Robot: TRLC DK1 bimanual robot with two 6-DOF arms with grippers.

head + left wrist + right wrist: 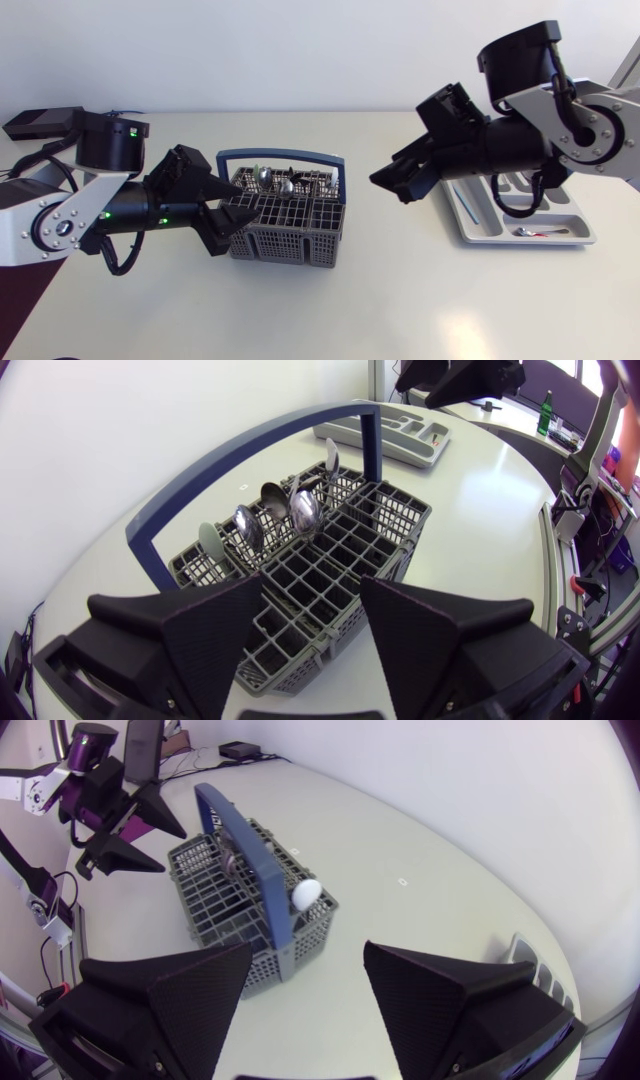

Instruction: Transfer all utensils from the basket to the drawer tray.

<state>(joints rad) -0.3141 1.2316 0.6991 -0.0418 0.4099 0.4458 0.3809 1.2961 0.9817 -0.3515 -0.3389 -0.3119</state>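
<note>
Up top, we're holding our left hand (243,205) wide open right at the end of the basket (290,245), probably lining up on the spoons (272,178) standing bowl-up in its back cells. Our right hand (388,188) is hovering open and empty over the worktop (350,300), between basket and tray (480,225), a handy spot for ferrying pieces across. One utensil (540,232) is already lying in the tray's front slot; what kind, we can't tell. Our right arm is covering part of the tray.

Over to the left wrist: the fingers are straddling the basket's near corner, gripping nothing. Whether they're touching the mesh, we can't say. The metal spoons are bunching under the handle (371,450), with a pale spoon (212,545) beside them. Their stems are hiding down in the cells.

Now the right wrist: spread fingers are framing the basket ahead, with nothing between them. The pale spoon is sitting at the basket's near end, and the handle is screening most of the metal ones. Only a corner of the tray is showing beside the hand, cut off.
</note>
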